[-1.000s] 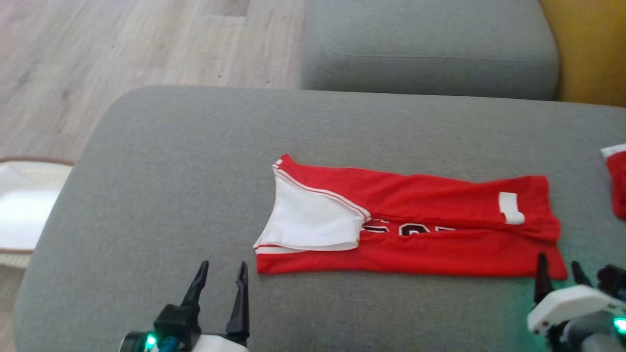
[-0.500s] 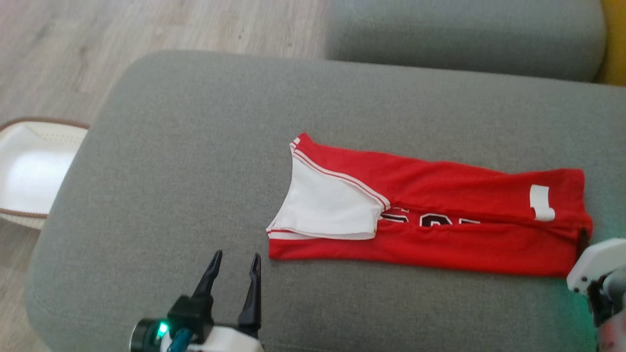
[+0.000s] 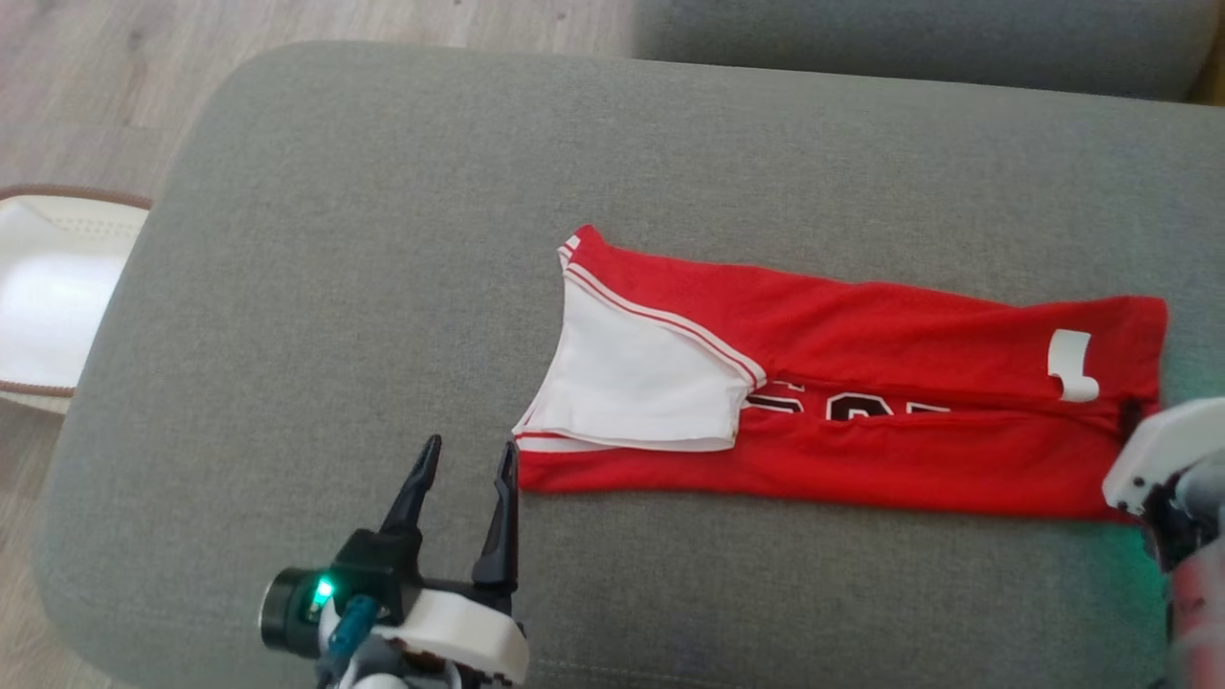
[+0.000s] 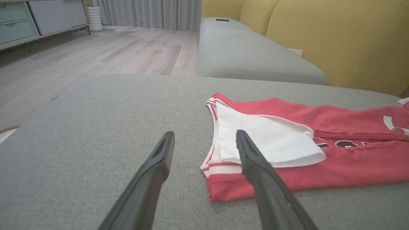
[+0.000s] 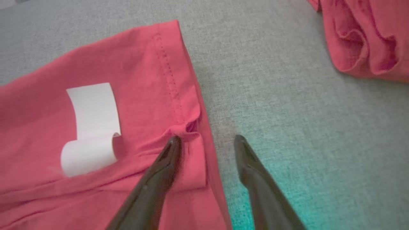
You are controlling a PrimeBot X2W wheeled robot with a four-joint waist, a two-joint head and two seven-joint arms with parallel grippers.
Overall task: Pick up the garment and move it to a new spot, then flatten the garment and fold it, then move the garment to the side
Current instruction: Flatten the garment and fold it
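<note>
Garment [image 3: 909, 335] on the cushion [image 3: 383, 239]: my left pincer [image 3: 471, 445] gapes empty by its corner, my right pincer [image 5: 207, 139] straddles its hem, unclosed.

I count two grippers, the left gripper [image 3: 471, 443] and the right gripper [image 5: 206, 139], each with two dark fingers [image 4: 153, 179]. I see two red garments: one jersey [image 3: 861, 383] and one bundle [image 5: 367, 38]. Two grey cushions: near cushion [image 3: 335, 239], far cushion [image 3: 909, 38]. One white label [image 3: 1072, 364]. One basket [image 3: 57, 225].
</note>
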